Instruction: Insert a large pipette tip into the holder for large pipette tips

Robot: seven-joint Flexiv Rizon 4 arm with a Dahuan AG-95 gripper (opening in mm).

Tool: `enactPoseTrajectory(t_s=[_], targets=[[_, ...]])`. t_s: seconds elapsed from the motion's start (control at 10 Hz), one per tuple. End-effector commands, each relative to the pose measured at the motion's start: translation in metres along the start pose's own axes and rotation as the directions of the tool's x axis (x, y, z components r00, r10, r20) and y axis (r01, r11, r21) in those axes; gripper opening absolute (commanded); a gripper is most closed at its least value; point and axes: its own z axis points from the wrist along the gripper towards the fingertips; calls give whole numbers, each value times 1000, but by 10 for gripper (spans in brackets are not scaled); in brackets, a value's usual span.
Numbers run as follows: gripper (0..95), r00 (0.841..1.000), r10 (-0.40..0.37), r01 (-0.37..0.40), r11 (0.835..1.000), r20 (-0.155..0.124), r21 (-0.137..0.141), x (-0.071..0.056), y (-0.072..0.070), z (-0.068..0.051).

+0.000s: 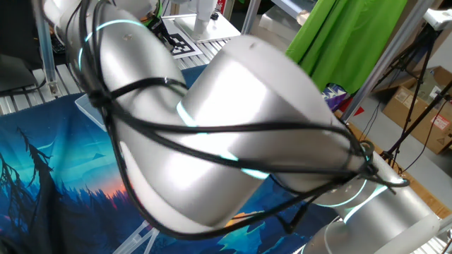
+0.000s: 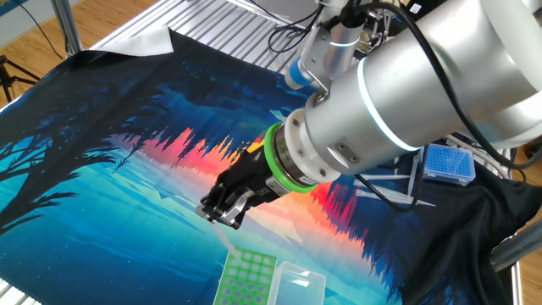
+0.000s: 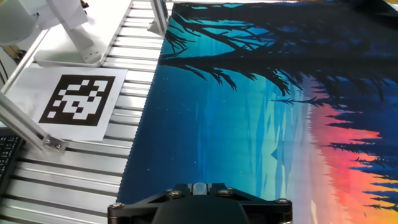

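One holder (image 2: 246, 278) sits just below the gripper (image 2: 222, 212).

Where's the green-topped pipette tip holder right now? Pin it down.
In the other fixed view, the green-topped holder sits at the bottom edge on the printed cloth, its clear lid open to its right, just below the gripper.
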Motion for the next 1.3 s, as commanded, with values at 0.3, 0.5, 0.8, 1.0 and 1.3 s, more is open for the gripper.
enactPoseTrajectory(t_s=[0.3, 0.5, 0.8, 1.0, 1.3], targets=[[0, 998, -13, 14, 1000, 55, -14, 2, -1, -1], [0, 997, -17, 19, 1000, 72, -17, 2, -2, -2], [0, 996, -18, 20, 1000, 90, -16, 5, -4, -8], [0, 996, -24, 25, 1000, 90, -14, 8, -5, -10], [0, 996, -18, 19, 1000, 90, -16, 14, -9, -12]])
